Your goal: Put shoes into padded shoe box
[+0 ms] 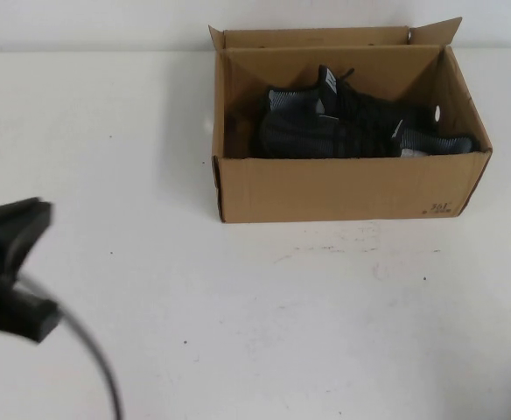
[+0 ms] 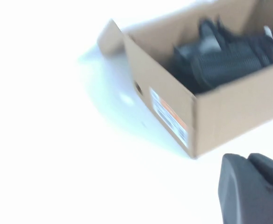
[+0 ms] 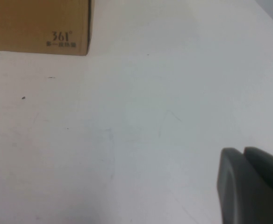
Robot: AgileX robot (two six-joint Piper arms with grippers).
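Both shoes (image 1: 360, 122) lie inside the padded shoe box (image 1: 343, 188) at twelve o'clock, so placement looks finished. The left gripper (image 1: 15, 271) sits near eight o'clock holding nothing; the right gripper (image 3: 253, 186), low at four o'clock, grips nothing; next both arms simply park.

Matt corrugated cardboard box (image 1: 343, 188), knit shoes (image 1: 352, 122)

The padded shoe box (image 3: 38, 25) carries small black print, "361°", on the lower corner of its long wall, with a line of tiny characters beneath that cannot be made out. A white and orange label (image 2: 169, 115) sits on its end wall; its print is unreadable.
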